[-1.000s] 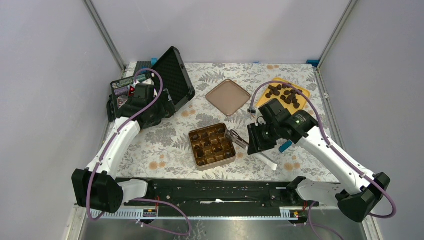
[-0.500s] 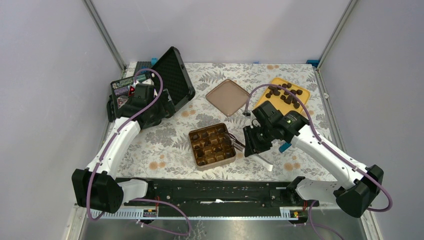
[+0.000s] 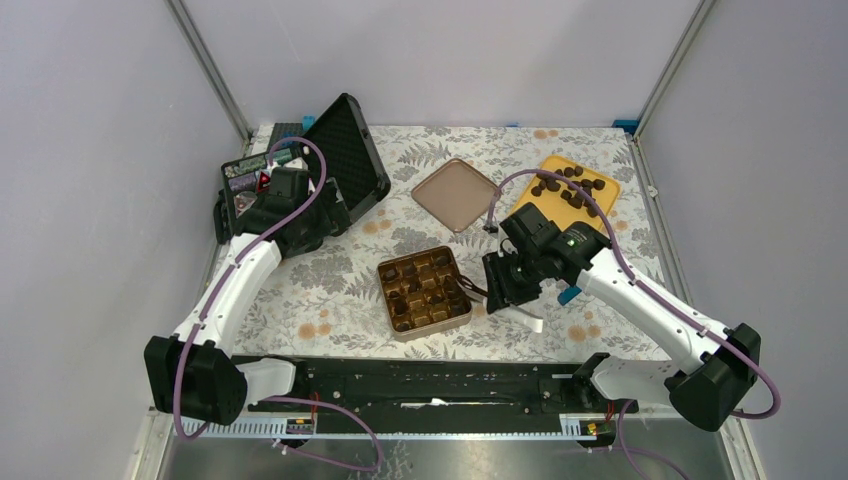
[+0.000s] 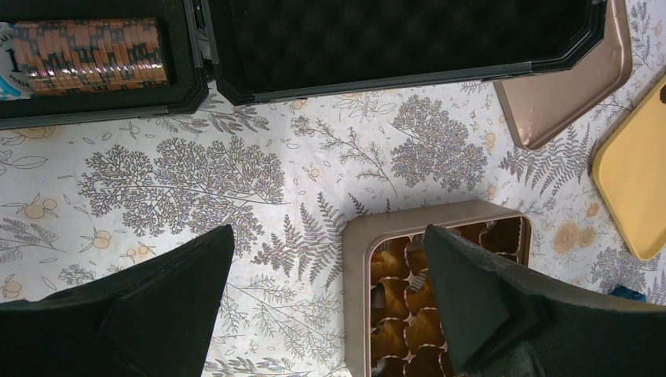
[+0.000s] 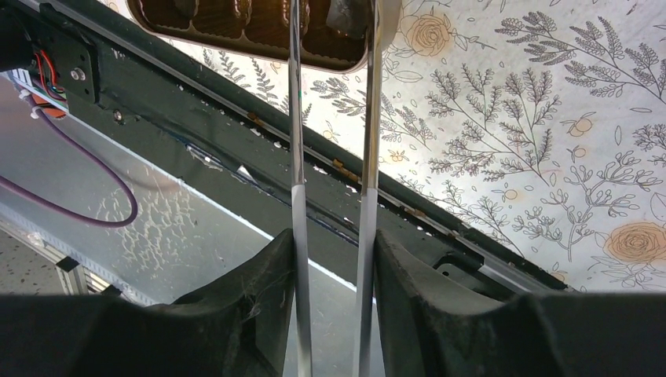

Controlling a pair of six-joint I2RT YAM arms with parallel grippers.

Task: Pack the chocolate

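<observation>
- Your right gripper [image 5: 334,259] pinches metal tongs [image 5: 295,118], their tips at the tin's [image 3: 432,327] right edge.
- Most chocolate [image 3: 578,197] lies on the yellow tray [image 3: 553,164] behind that arm; some sits in the tin.
- Your left gripper [image 4: 327,236] hangs spread wide near the black case [image 3: 352,150].

1 tin [image 4: 355,267], 1 lid [image 3: 456,194], 1 tray [image 4: 628,181], 1 case [image 3: 350,150], 1 tongs [image 5: 367,157], ~15 loose chocs [image 3: 578,198]

Your chocolate [image 3: 572,186]: dark, roundish pieces scattered loosely on the yellow tray [image 3: 612,192], several more seated in compartments of the tin [image 3: 435,328].
</observation>
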